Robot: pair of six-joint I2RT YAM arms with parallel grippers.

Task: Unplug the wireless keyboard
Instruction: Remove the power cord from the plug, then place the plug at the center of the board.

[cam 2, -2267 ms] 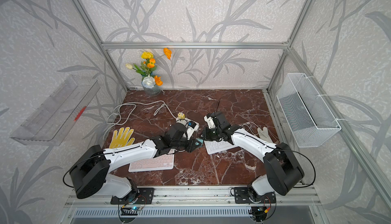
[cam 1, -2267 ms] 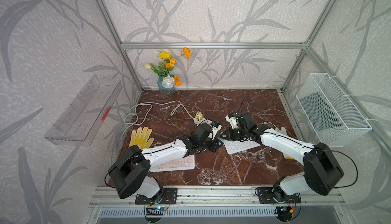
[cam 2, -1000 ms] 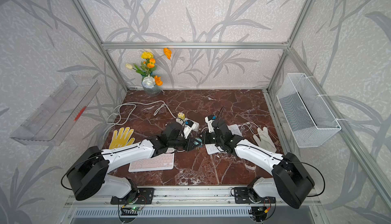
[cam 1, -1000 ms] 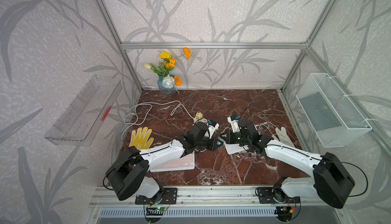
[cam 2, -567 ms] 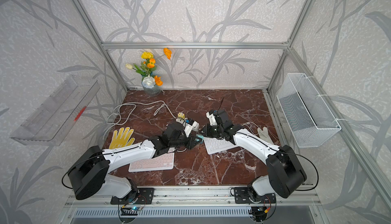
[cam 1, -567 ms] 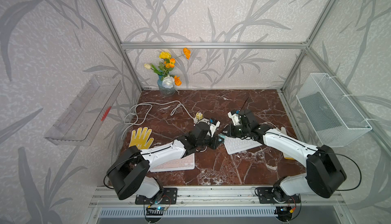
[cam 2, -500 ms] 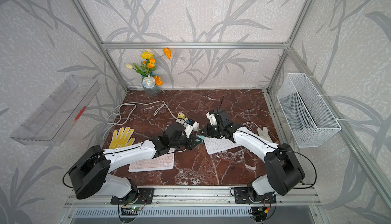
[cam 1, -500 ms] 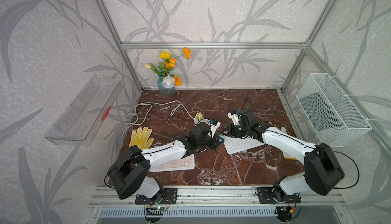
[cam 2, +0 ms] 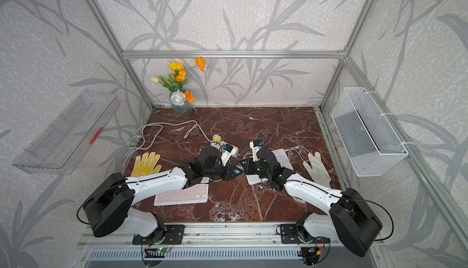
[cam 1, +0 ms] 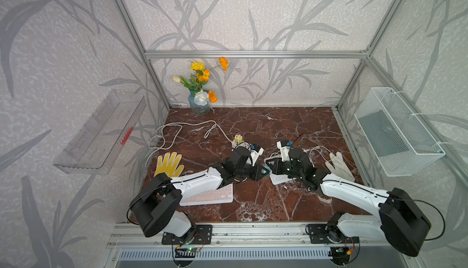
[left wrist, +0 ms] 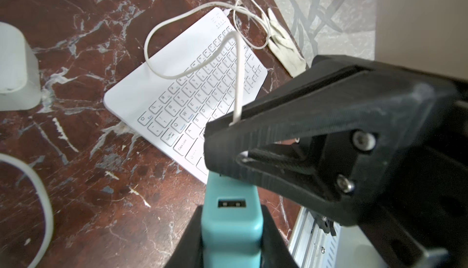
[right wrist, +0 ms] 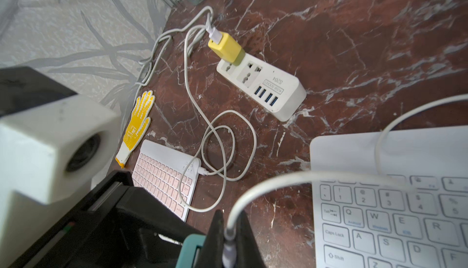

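Observation:
The white wireless keyboard [left wrist: 177,97] [right wrist: 392,216] lies flat on the marble, partly under my right arm in both top views [cam 1: 278,178] [cam 2: 283,159]. Its white cable [left wrist: 238,76] [right wrist: 278,180] loops up from the far corner to my right gripper [right wrist: 230,218] [left wrist: 222,150], which is shut on the cable's plug. My left gripper [left wrist: 231,218] [cam 1: 263,171] is shut on a teal USB adapter [left wrist: 231,231] [right wrist: 190,251]. The adapter's port faces the left wrist camera and looks empty. The plug sits just beside the adapter. The two grippers [cam 2: 243,168] meet tip to tip at mid table.
A white power strip [right wrist: 263,86] holds a yellow adapter [right wrist: 225,48] whose cable runs to a pink keyboard [cam 1: 210,195] under my left arm. A yellow glove [cam 1: 168,164] lies left and a white glove [cam 1: 338,164] right. A flower vase [cam 1: 200,102] stands at the back.
My right gripper has hardly moved over the white keyboard, still at the left gripper's tip. The left arm has hardly moved.

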